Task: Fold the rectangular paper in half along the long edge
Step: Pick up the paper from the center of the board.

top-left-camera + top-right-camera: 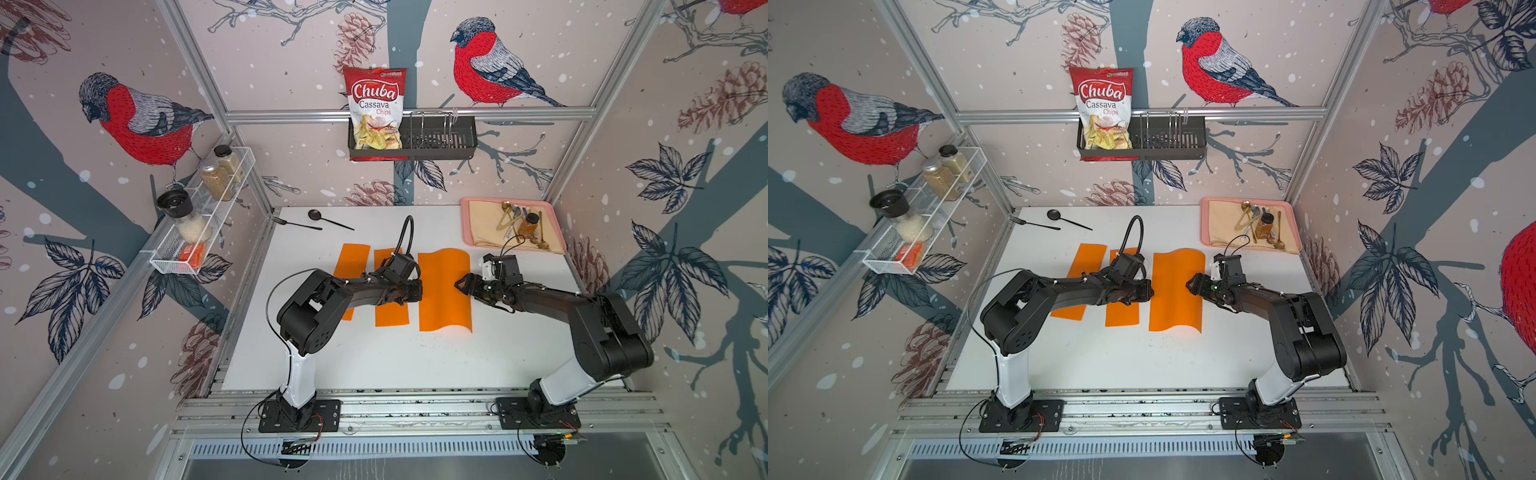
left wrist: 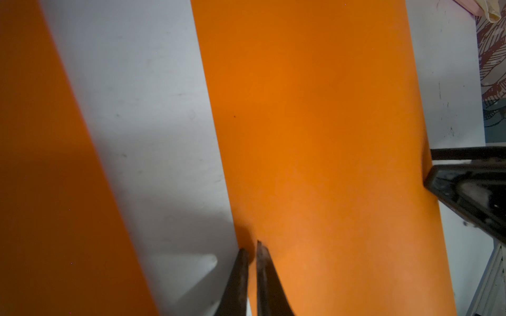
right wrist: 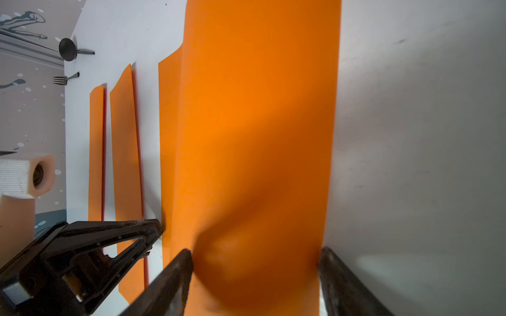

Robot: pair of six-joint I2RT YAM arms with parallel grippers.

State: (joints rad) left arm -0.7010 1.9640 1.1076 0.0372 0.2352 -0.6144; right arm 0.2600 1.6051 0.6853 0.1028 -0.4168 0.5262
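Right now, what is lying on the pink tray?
A cream cloth covers the pink tray; on it are a small amber jar and several gold utensils. The tray's floor under the cloth is hidden.

Both arms (image 1: 357, 286) are black, with white lower links (image 1: 297, 374), looping cables (image 1: 405, 232) and bolted base plates (image 1: 299, 415).

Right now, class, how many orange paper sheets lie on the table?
3: a narrow strip farthest left; a second strip beside it, both partly under the left arm; the wide sheet on the right.
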